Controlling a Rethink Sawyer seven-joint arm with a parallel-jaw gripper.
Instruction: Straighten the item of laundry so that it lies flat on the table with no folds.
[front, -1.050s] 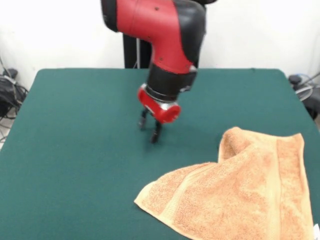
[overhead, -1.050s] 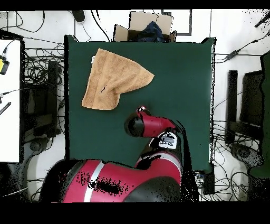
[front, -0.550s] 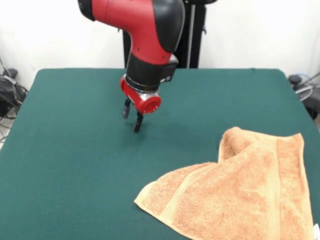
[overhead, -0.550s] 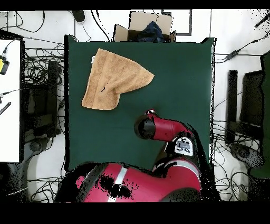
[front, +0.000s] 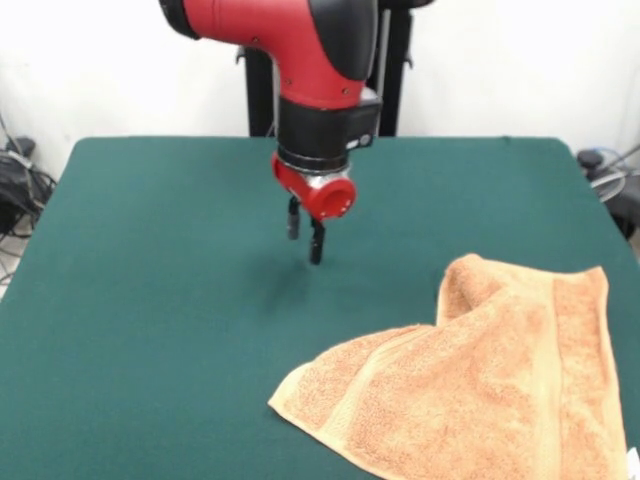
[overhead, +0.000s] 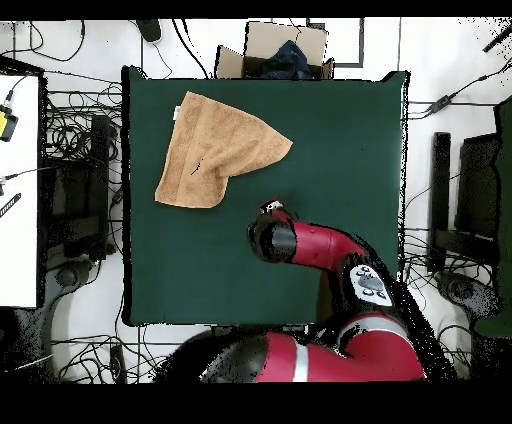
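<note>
Dark green table, white wall behind, folded towel, fingers parted, empty above felt

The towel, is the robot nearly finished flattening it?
Not yet. Nothing looks done: the towel lies on the green table with one corner folded over itself and a raised hump. Nothing is in hand: the gripper hangs empty above bare felt, apart from the towel. Grasping and spreading it remain.
</note>
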